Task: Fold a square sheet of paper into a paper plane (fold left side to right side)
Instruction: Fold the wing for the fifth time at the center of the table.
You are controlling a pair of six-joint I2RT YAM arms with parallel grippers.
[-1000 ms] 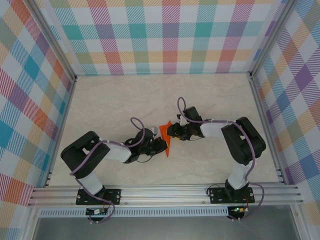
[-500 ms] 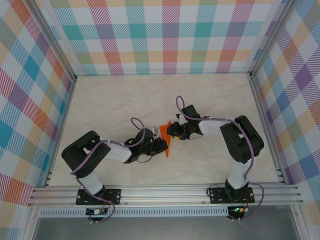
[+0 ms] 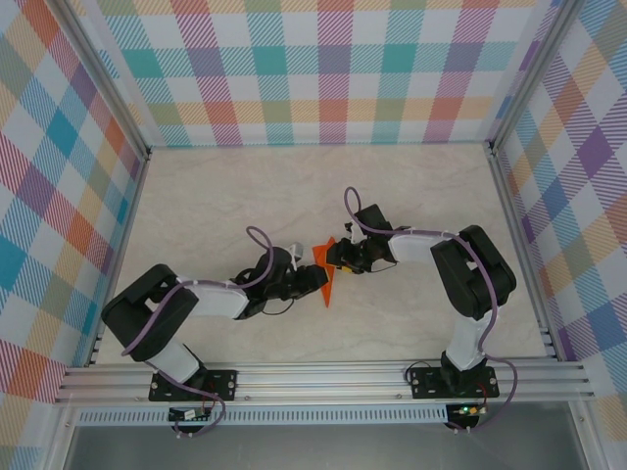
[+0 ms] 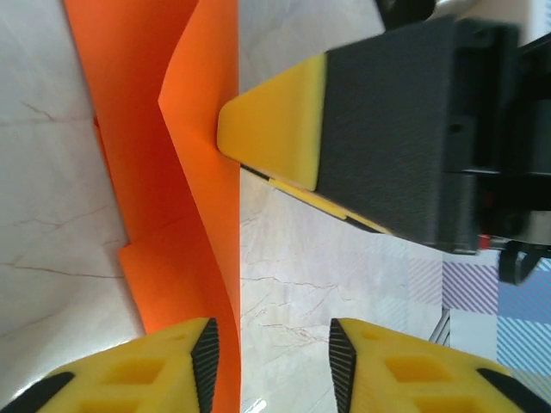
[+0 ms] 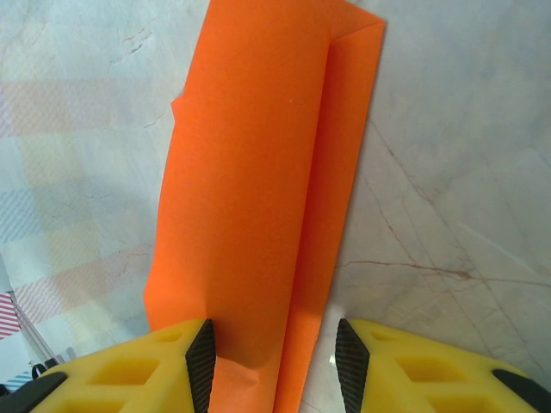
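Lately moved: left gripper (image 3: 312, 282), raised a little higher above the table (image 3: 245, 196) than a second ago. The right gripper (image 3: 336, 258) has barely shifted. Judged: the left side is lining up to carry a flap over to the right, and that fold is not yet made.

Paper (image 3: 328, 289): lies between the two grippers. Thin, matte, bright orange; a long narrow shape with overlapping layers, sharp creases and one edge lifting.

Left gripper: fingers spread, the paper's edge against one finger.

Right gripper: fingers spread, the paper running between them.

Fingers: yellow, moulded, black-backed.

Table: smooth, pale, marble-veined.
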